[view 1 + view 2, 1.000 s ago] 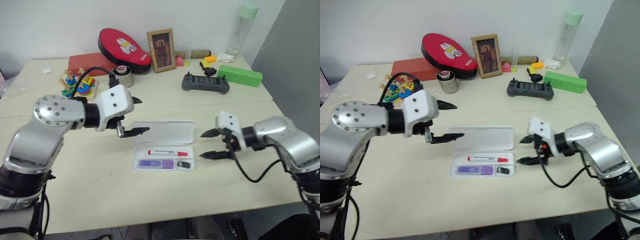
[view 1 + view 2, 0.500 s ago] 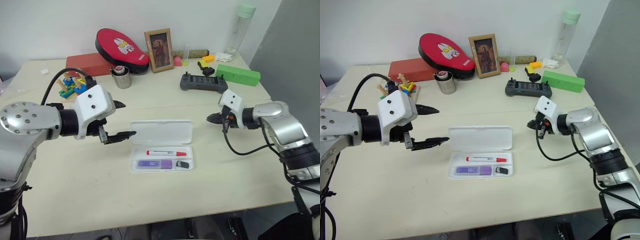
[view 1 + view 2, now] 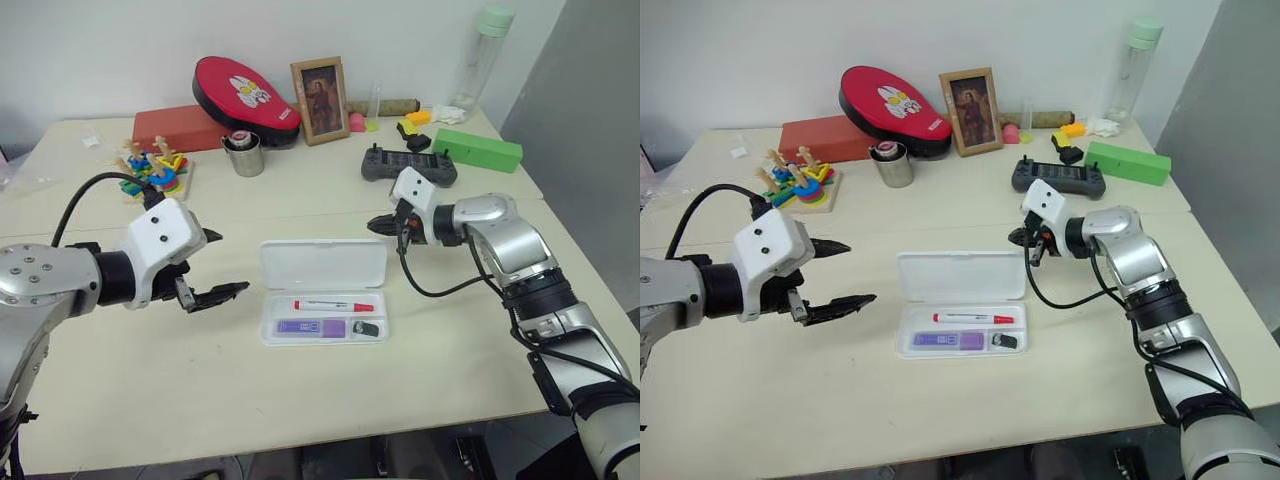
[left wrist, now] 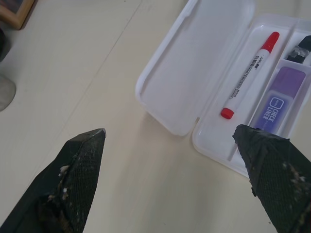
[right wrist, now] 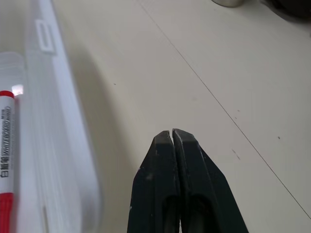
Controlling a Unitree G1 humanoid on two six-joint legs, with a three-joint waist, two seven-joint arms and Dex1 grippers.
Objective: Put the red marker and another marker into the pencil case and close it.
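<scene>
The white pencil case [image 3: 323, 264] lies open mid-table, its lid flat on the far side. In its tray lie the red marker [image 3: 333, 305], the purple marker [image 3: 312, 327] in front of it, and a small black item [image 3: 366, 328]. My left gripper [image 3: 233, 262] hangs open to the left of the case, with nothing between its fingers [image 4: 77, 184]. My right gripper [image 3: 375, 225] is shut and empty, its tips [image 5: 172, 133] just off the lid's far right corner. The left wrist view shows the red marker [image 4: 250, 68] and the purple marker [image 4: 279, 104] side by side.
Behind the case lie a black game controller [image 3: 408, 166] and a green box [image 3: 478, 150]. Along the back stand a metal cup [image 3: 244, 155], a picture frame [image 3: 321, 100], a red oval case [image 3: 243, 95], a red box [image 3: 180, 128], a stacking toy [image 3: 152, 172] and a bottle [image 3: 482, 55].
My right gripper has shut and swung left and away from me to the lid's far right corner. My left gripper, still open, has drawn back to the left, away from the case.
</scene>
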